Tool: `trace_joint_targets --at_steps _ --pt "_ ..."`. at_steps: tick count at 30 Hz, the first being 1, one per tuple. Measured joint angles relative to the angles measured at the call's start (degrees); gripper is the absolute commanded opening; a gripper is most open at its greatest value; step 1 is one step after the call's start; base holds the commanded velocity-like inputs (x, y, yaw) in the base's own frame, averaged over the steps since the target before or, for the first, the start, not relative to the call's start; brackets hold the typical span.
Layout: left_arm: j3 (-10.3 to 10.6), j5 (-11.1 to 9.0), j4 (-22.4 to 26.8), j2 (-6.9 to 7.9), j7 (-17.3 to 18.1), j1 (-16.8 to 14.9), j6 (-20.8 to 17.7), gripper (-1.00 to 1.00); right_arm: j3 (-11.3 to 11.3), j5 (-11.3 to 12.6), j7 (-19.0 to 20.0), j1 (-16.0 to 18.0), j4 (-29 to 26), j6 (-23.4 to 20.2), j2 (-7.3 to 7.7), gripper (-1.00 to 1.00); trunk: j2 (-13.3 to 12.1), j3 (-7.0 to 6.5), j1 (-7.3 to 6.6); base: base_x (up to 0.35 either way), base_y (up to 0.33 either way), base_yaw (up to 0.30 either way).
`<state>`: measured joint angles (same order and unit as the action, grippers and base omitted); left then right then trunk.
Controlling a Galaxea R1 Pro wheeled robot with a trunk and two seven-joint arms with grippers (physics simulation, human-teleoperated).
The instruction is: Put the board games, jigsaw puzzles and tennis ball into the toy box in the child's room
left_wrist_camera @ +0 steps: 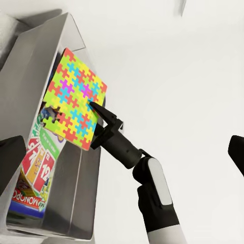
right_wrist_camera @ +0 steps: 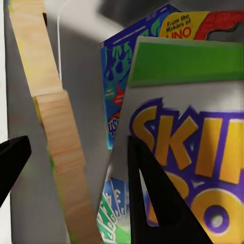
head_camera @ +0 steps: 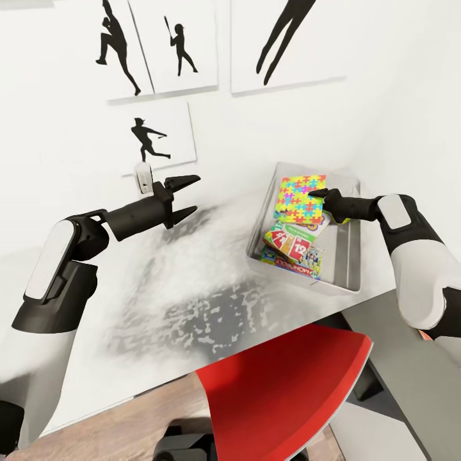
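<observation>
The pale grey toy box [head_camera: 351,259] stands on the table [head_camera: 192,282] at the right. Flat inside it lie the SKIP-BO game [head_camera: 289,242], the MONOPOLY game [head_camera: 299,266] and a blue game [right_wrist_camera: 118,76]. A jigsaw puzzle [head_camera: 298,197] leans tilted over them. My right gripper [head_camera: 315,194] is at its right edge, open, with that edge [right_wrist_camera: 56,127] between the fingers. My left gripper [head_camera: 184,195] hovers open above the table's middle, holding nothing. From the left wrist I see the puzzle [left_wrist_camera: 73,96], SKIP-BO [left_wrist_camera: 38,162] and MONOPOLY [left_wrist_camera: 26,197] in the bin [left_wrist_camera: 30,56].
A red chair [head_camera: 282,390] is tucked at the table's near edge. A lower dark grey desk [head_camera: 410,378] adjoins on the right. Baseball silhouette prints [head_camera: 160,134] hang on the white wall close behind the table, and a small white object [head_camera: 143,176] sits by the wall.
</observation>
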<state>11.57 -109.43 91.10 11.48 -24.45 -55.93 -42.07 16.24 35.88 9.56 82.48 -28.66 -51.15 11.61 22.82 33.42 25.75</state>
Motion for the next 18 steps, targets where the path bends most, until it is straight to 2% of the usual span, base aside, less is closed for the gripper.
trace_joint_targets --at_steps 10,18 --pt "0.0 0.0 0.0 0.02 0.0 0.0 0.0 1.00 0.0 0.0 0.0 0.0 0.0 0.0 0.02 -1.00 0.0 0.86 0.00 0.000 0.000 0.000" --pt "0.0 0.0 0.0 0.07 0.0 0.0 0.0 1.00 0.2 1.3 0.0 0.1 0.0 0.1 -0.01 -1.00 0.0 1.39 -0.02 0.000 0.000 0.000"
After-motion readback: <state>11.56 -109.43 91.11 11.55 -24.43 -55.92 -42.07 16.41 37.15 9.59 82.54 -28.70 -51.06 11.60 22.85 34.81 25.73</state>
